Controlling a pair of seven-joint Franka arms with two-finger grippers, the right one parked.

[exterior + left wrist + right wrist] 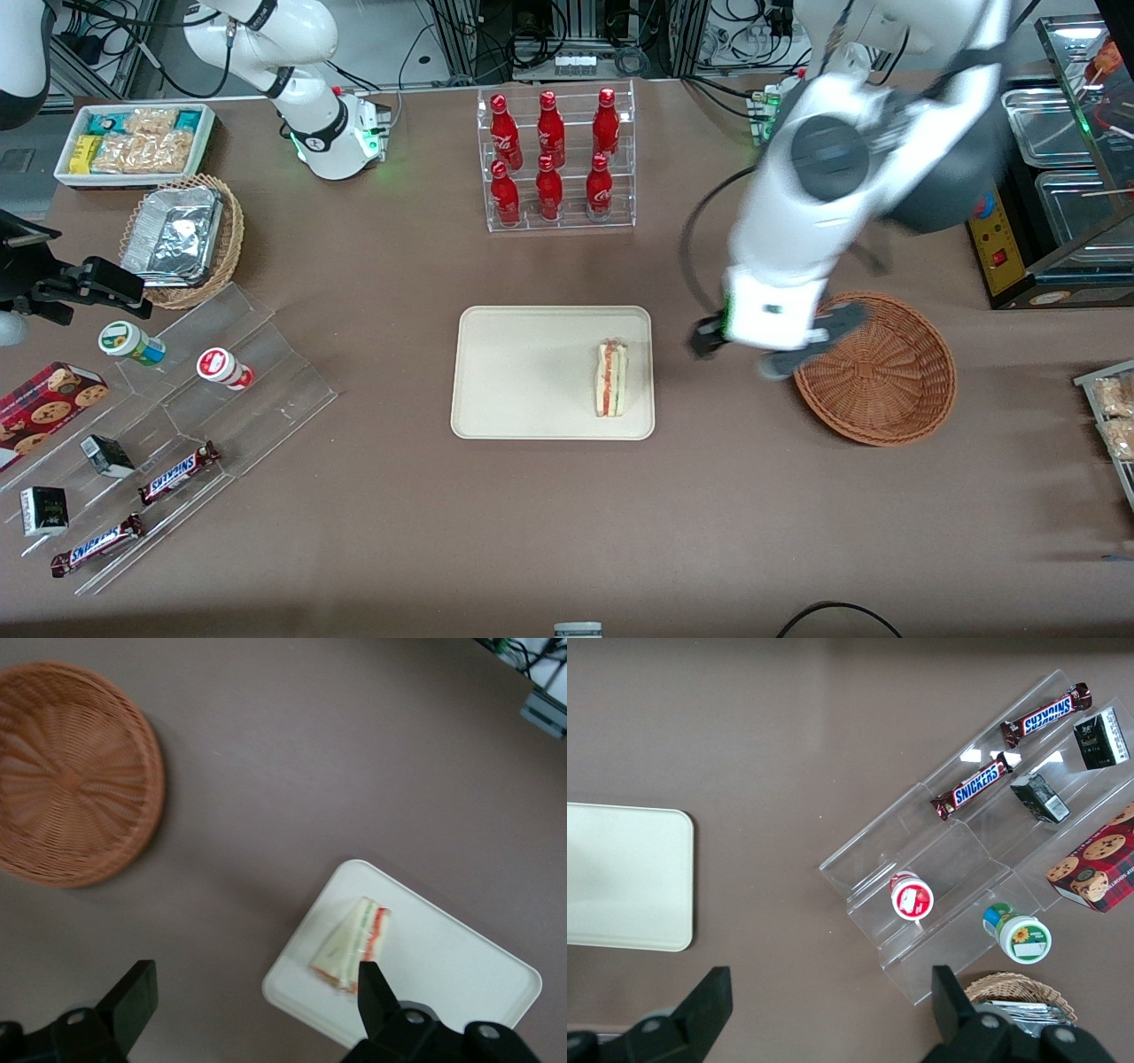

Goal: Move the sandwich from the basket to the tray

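The brown table [567, 532] carries everything. The tray [523, 372] lies near the gripper [766, 347], toward the parked arm's end; the basket [886, 381] sits just beside the gripper, empty. The gripper hangs above the table between them, fingers spread wide, holding nothing. The sandwich [611, 379] lies on the tray at the edge nearest the gripper. The left wrist view shows the basket's [71, 771] bare weave and the sandwich's [353, 943] red filling.

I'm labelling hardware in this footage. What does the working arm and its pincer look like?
The left arm has glossy white shells with a dark grey round joint cap and a black cable looping beside it. A small green light shows on the wrist block. Its pincer has two black wedge-shaped fingers, spread open, above the table between basket and tray.
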